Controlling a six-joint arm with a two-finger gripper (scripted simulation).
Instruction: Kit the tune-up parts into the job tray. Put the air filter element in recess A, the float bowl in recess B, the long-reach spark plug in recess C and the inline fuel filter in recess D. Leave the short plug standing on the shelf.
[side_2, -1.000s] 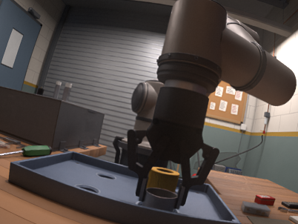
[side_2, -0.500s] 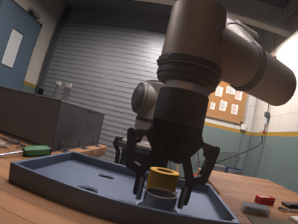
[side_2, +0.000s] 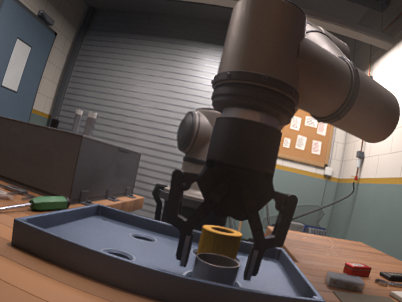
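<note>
The grey float bowl (side_2: 216, 268) sits in a recess at the near right end of the blue-grey job tray (side_2: 150, 250), between the fingers of my gripper (side_2: 220, 262), which is open and holds nothing. Just behind the bowl stands the yellow air filter element (side_2: 220, 241), also in the tray. Two round recesses (side_2: 131, 246) to the left are empty. Two pale plugs (side_2: 84, 121) stand on the dark shelf at far left.
The tray's raised rim surrounds the gripper's fingers. A green-handled screwdriver (side_2: 42, 202) lies left of the tray. On the bench at right lie a red box (side_2: 357, 269), a grey block (side_2: 345, 281) and small dark items.
</note>
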